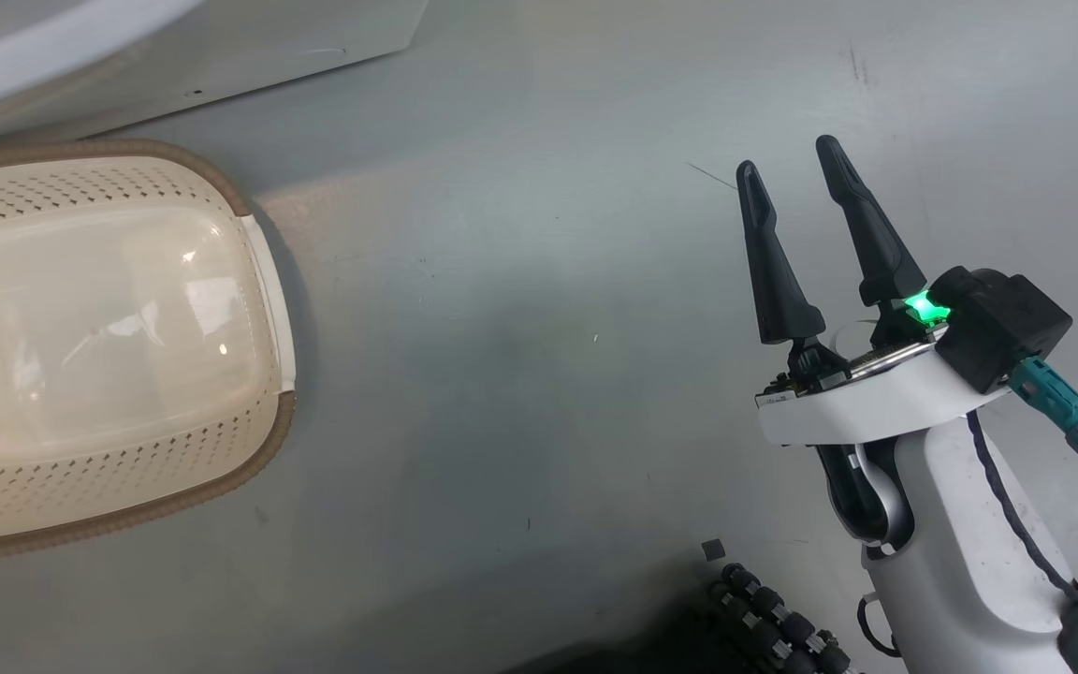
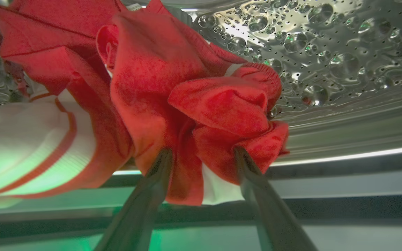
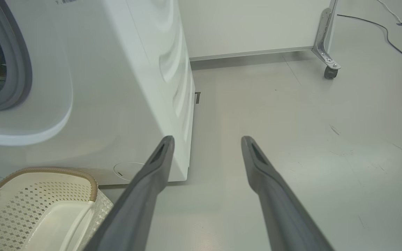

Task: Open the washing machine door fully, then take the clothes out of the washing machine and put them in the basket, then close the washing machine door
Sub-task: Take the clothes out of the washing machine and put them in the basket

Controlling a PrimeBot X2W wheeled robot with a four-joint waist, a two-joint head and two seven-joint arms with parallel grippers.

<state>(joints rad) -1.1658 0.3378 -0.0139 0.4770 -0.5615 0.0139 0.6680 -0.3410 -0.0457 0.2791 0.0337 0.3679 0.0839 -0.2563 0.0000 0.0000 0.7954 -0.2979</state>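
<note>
Bright red clothes (image 2: 152, 69) with white striped trim lie bunched in the washing machine's steel drum (image 2: 326, 52). My left gripper (image 2: 202, 150) is inside the drum and open, its two fingers on either side of a fold of red and white fabric. The white washing machine (image 3: 117, 87) shows its grey rubber drum mouth (image 3: 19, 69). Its door is out of view. The cream basket (image 1: 258, 449) sits on the floor before the machine, and nothing lies in the part I see; its brown rim (image 3: 47, 170) is at the lower left. My right gripper (image 1: 787, 155) (image 3: 207, 139) hangs open over bare floor.
A metal leg with a caster wheel (image 3: 328, 69) stands at the far right under a white panel. A dark cable (image 3: 379, 28) runs across the grey floor behind it. My base's black rollers (image 1: 773, 618) sit at the bottom.
</note>
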